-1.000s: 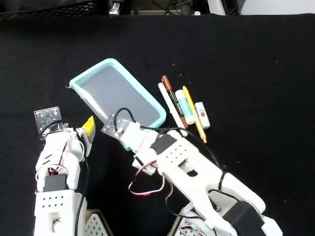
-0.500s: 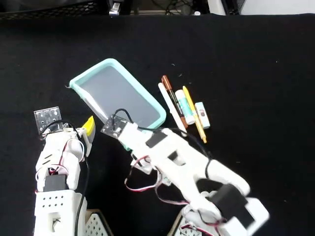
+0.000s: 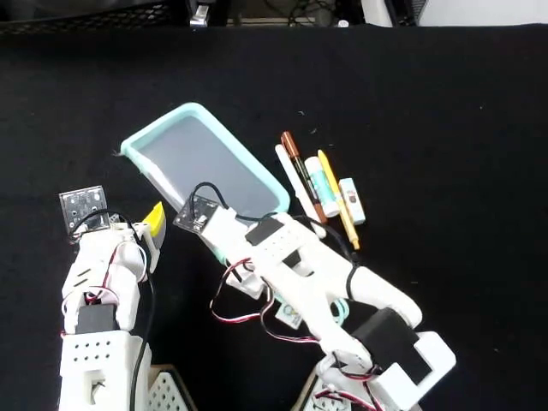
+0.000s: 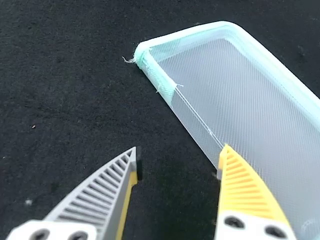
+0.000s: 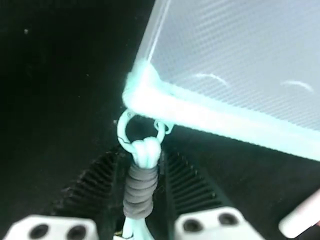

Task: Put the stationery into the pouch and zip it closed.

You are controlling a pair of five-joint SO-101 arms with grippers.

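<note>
The right gripper (image 5: 142, 159) clenches the knotted mint zip-pull cord (image 5: 141, 186) at a corner of the translucent mint-rimmed pouch (image 3: 204, 161); the left gripper (image 4: 180, 150) gapes wide beside it.

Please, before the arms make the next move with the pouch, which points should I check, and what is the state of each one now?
1. The right gripper grips the zipper cord: ok, jaws shut on it.
2. The left gripper holds the pouch steady: not ok, jaws open, nothing held.
3. The stationery is inside the pouch: not ok, it lies on the table beside it.
4. The pouch mouth is open wide enough: cannot tell.
</note>
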